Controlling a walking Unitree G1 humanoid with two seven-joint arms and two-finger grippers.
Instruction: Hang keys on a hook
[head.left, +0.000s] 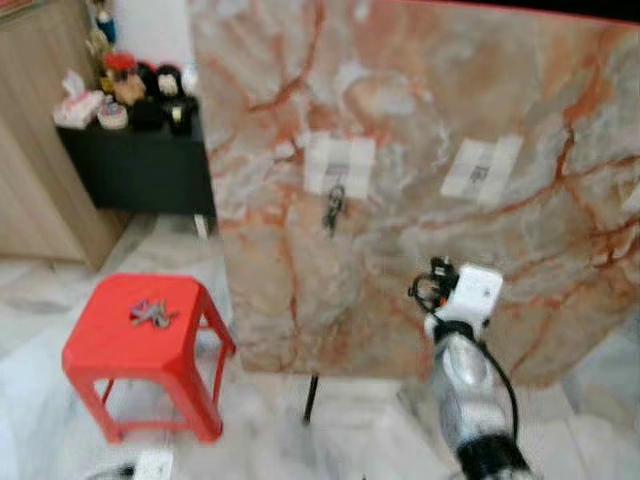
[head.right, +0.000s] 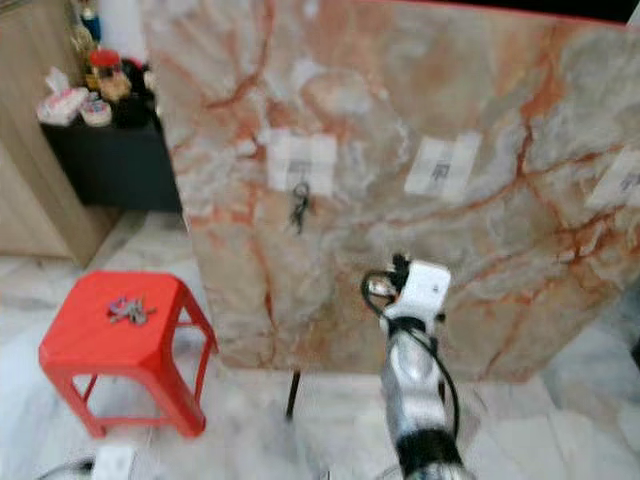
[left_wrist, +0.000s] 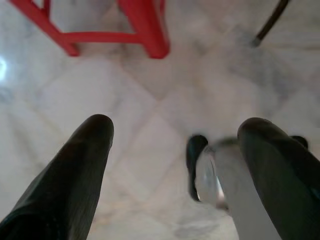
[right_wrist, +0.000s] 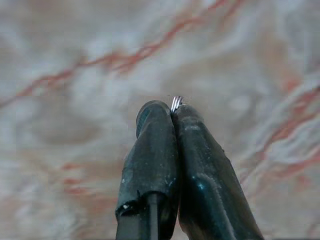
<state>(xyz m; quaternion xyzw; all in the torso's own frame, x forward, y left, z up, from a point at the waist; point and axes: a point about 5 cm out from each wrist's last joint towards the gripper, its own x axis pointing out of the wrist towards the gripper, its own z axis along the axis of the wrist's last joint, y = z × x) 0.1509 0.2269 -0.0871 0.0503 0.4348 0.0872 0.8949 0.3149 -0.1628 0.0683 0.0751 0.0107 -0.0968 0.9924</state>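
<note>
A tall pink-veined marble board (head.left: 420, 130) stands ahead with white labels. A dark bunch of keys (head.left: 333, 208) hangs on the hook under the left label (head.left: 340, 165). The hook on the middle label (head.left: 480, 170) is bare. Another bunch of keys (head.left: 152, 314) lies on the red stool (head.left: 110, 345). My right arm (head.left: 465, 300) is raised toward the board's lower middle. In the right wrist view my right gripper (right_wrist: 170, 111) is shut, with a sliver of metal key ring (right_wrist: 176, 103) showing at its tips. My left gripper (left_wrist: 175, 130) hangs open over the floor.
A black cabinet (head.left: 140, 165) with small items on top stands at the back left beside a wooden wall. The board rests on a thin black leg (head.left: 311, 398). The floor is pale marble tile. A white part of my left arm shows by the stool's foot.
</note>
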